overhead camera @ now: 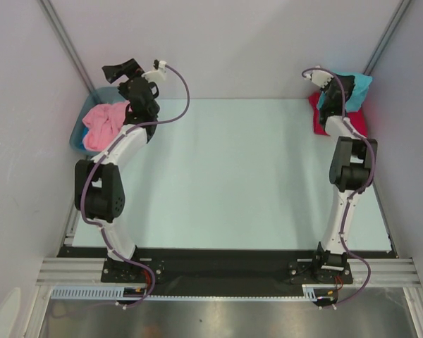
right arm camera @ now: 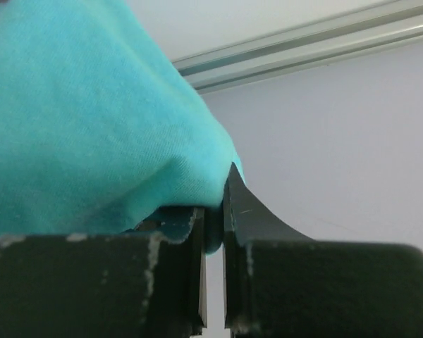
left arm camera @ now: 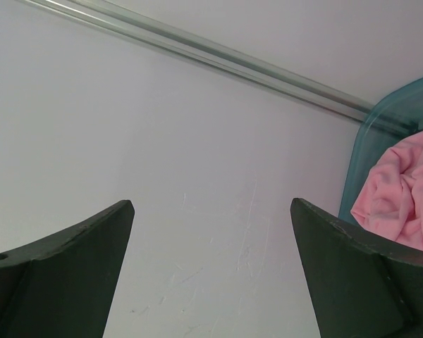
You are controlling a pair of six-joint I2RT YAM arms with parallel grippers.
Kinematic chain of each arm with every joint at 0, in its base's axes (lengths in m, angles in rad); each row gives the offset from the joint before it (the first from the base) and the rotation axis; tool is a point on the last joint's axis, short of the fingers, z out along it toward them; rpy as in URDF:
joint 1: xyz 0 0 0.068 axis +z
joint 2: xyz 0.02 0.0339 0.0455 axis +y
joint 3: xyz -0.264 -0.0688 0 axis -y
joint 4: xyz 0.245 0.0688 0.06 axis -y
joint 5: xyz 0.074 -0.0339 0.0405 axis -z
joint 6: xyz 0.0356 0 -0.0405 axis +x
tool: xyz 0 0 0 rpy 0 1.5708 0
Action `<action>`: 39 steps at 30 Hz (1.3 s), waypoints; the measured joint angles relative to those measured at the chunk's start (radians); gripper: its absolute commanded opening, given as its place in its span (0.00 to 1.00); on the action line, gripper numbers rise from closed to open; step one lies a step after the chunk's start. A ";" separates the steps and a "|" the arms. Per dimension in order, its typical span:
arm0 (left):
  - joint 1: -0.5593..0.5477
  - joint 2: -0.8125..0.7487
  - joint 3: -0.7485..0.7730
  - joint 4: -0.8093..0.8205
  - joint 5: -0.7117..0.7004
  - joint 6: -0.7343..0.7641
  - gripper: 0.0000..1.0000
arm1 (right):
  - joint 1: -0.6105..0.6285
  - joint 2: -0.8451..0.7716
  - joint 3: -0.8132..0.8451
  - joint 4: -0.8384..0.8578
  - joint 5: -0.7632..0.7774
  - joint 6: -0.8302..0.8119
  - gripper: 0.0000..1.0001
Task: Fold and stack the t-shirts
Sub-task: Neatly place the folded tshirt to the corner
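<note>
**Far corners: right gripper pinching turquoise, left gripper wide over the tub**

- Table (overhead camera: 233, 176): pale, matte, walled in by white panels on 3 sides.
- 2 arms: the left arm (overhead camera: 102, 186) reaches to the far-left corner and the right arm (overhead camera: 349, 169) to the far-right corner. They are well apart from each other.
- Grey-blue tub (overhead camera: 76, 135): sits at the far-left corner against the side wall. In the left wrist view its translucent rim (left arm camera: 384, 109) shows at the right edge.
- Pink t-shirt (overhead camera: 102, 123): crumpled and unfolded, heaped in the tub and standing above the rim. The left wrist view shows its folds (left arm camera: 405, 190) just inside the tub wall.
- Crimson red t-shirt (overhead camera: 316, 116): lies on the table at the far-right corner, partly hidden behind the right arm. I cannot tell whether it is folded.
- Turquoise t-shirt (overhead camera: 361, 88): bunched at the right wrist, over the red one. I cannot tell whether it touches the red cloth.
- Right gripper (right arm camera: 215, 204): jaws narrow, almost meeting, with a fold of turquoise cloth (right arm camera: 92, 120) caught between them and draped over the left finger.
- Left gripper (left arm camera: 211, 208): raised beside the tub and facing the white wall. Its fingers (left arm camera: 77, 260) are spread wide with nothing between them and touch no cloth
</note>
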 measured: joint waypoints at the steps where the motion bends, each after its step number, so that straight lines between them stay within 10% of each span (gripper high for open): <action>1: -0.004 0.002 0.000 0.002 0.000 0.000 1.00 | 0.006 0.036 -0.024 0.110 0.016 -0.026 0.00; 8: -0.025 0.015 0.000 0.022 -0.002 0.015 1.00 | 0.047 -0.007 -0.363 0.381 0.029 -0.080 0.00; 19: -0.026 0.016 -0.030 0.058 0.001 0.044 1.00 | -0.006 -0.121 -0.132 -0.552 -0.154 0.175 0.00; 39: -0.026 0.000 -0.085 0.099 0.003 0.068 1.00 | -0.048 -0.070 0.253 -1.262 -0.321 0.241 0.00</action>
